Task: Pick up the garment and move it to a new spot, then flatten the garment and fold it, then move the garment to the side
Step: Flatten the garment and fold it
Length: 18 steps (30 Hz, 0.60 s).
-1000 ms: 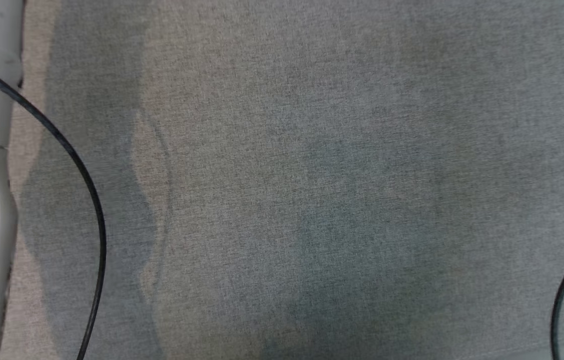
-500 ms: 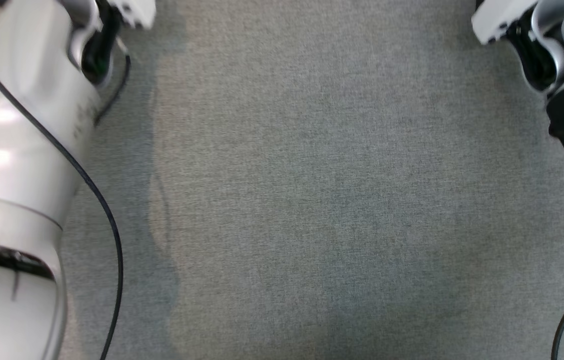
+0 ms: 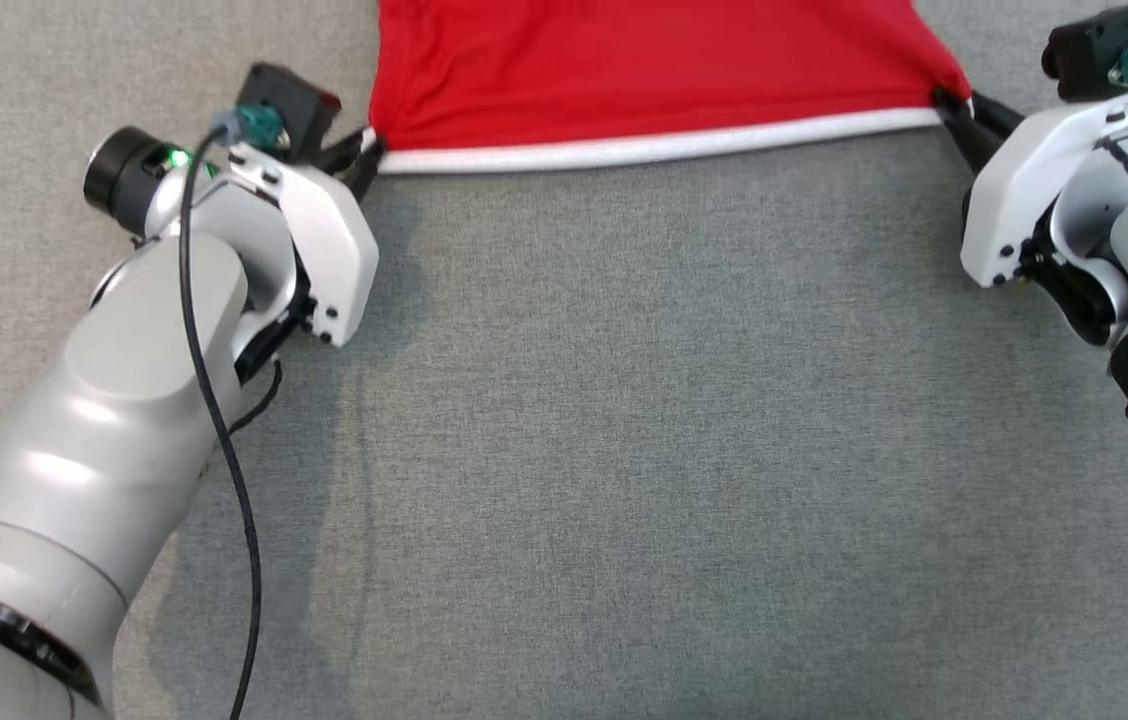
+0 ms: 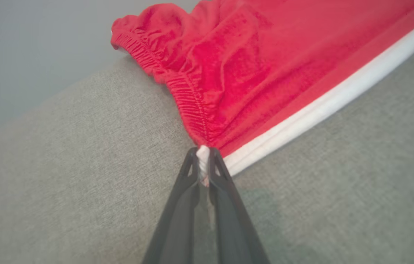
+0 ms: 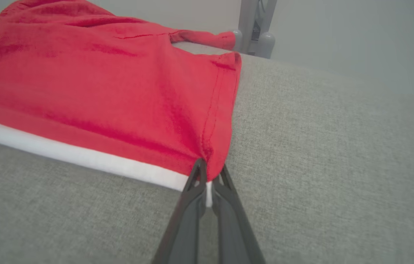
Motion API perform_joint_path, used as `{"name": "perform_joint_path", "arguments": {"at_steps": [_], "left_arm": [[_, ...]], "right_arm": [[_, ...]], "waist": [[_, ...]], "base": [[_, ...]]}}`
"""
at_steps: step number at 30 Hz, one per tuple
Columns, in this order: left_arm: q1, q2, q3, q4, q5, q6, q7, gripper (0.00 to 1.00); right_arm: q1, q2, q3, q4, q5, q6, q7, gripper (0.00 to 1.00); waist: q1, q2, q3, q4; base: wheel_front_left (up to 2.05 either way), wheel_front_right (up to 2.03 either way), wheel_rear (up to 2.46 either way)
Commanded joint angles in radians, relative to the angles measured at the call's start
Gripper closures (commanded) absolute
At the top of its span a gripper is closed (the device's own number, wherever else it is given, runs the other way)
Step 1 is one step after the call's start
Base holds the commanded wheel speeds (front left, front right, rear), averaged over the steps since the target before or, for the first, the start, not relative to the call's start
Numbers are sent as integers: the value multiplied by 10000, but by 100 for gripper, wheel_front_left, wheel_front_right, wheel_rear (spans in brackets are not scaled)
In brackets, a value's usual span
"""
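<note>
We hold the red garment (image 3: 644, 70) by two corners at the far side of the grey cloth-covered counter (image 3: 624, 450), its white band (image 3: 664, 150) drawn in a nearly straight line between our pincers. Our left pincer (image 3: 364, 155) is clamped on the corner where the white band meets a gathered elastic edge (image 4: 188, 99); in the left wrist view a pinch of white cloth shows between the two dark fingertips. Our right pincer (image 3: 949, 105) is clamped on the opposite corner, where the band meets a stitched side hem (image 5: 216, 106), with red and white cloth caught between its tips. Behind the band the garment spreads away from us across the counter and runs off the top of the head view; the wrist views show it wrinkled near the left corner and reaching close to the counter's far edge. A black cable (image 3: 214, 400) trails along our left forearm. A grey post (image 5: 253, 25) stands beyond the counter.
</note>
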Motion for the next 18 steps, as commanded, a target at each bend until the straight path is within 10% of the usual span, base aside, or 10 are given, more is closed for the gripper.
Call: {"name": "perform_joint_path", "arguments": {"at_steps": [1,18], "left_arm": [[203,239,-165,43,28,13,49,100],[1414,1122,-2629,-549,-761,27,462,100]], "right_arm": [[160,-217,109,-9,140,-12,114,100],[1204,-1566,2155,-303,1708,-52,1832,100]], "waist": [[-1,0,-187,-17],[-1,0,-1761,-255]], "base": [[0,0,0],[0,0,0]]}}
